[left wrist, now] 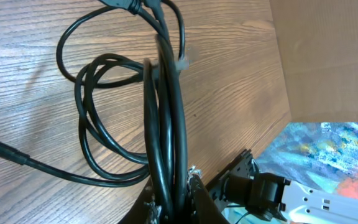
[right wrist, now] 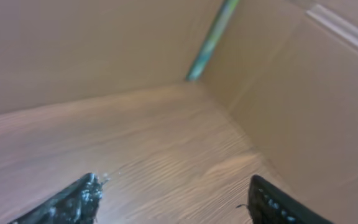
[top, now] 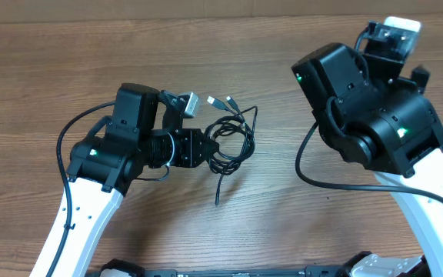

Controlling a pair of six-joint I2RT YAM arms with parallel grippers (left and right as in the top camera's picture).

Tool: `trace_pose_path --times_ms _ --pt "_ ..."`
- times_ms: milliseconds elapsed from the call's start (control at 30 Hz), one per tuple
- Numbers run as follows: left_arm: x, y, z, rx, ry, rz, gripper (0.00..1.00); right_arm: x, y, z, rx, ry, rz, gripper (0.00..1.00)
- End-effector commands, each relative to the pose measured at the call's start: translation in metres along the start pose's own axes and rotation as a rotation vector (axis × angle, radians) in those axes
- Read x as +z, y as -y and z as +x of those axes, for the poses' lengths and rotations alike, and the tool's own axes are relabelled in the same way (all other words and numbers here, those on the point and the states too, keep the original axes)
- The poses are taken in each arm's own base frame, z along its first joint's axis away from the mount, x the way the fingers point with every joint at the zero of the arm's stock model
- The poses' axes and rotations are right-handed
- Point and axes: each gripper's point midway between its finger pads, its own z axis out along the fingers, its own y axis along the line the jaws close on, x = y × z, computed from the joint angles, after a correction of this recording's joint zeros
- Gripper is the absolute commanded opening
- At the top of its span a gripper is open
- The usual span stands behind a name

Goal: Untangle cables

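Note:
The cables (top: 233, 137) hang as a bundle of thin black loops above the middle of the wooden table, with small plugs (top: 220, 101) at the far side. One loose end (top: 219, 192) trails toward the front. My left gripper (top: 206, 150) sits at the bundle's left edge, shut on several strands. In the left wrist view, those strands (left wrist: 163, 124) run straight up from between the closed fingertips (left wrist: 194, 186), and loops spread to the left. My right gripper (right wrist: 173, 193) is open, its fingers (right wrist: 82, 193) wide apart over bare table, far from the cables at the back right.
A cardboard wall (top: 206, 8) runs along the table's far edge and meets a side wall (right wrist: 303, 93) in a corner. The right arm's body (top: 368, 108) stands at the right. A coloured sheet (left wrist: 334, 143) lies past the table edge.

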Motion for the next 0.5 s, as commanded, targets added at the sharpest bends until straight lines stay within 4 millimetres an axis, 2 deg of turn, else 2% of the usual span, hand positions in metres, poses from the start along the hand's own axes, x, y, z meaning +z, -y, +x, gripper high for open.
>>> trace_pose_path --times_ms 0,100,200,333,467 --pt "-0.013 0.012 -0.014 0.087 0.055 0.005 0.08 -0.014 -0.036 0.024 -0.039 -0.156 -0.273 0.76" --pt "-0.022 0.02 -0.022 0.152 0.081 0.001 0.09 -0.034 -0.068 0.052 -0.086 -0.314 -0.496 0.76" --pt "-0.035 0.03 -0.032 0.204 0.121 -0.017 0.1 -0.055 -0.088 0.069 -0.09 -0.427 -0.653 0.72" --pt "-0.056 0.049 -0.045 0.25 0.176 -0.024 0.1 -0.08 -0.106 0.08 -0.009 -0.555 -0.793 0.68" --pt "-0.074 0.065 -0.049 0.286 0.204 -0.018 0.09 -0.094 -0.117 0.079 0.063 -0.619 -0.866 0.68"
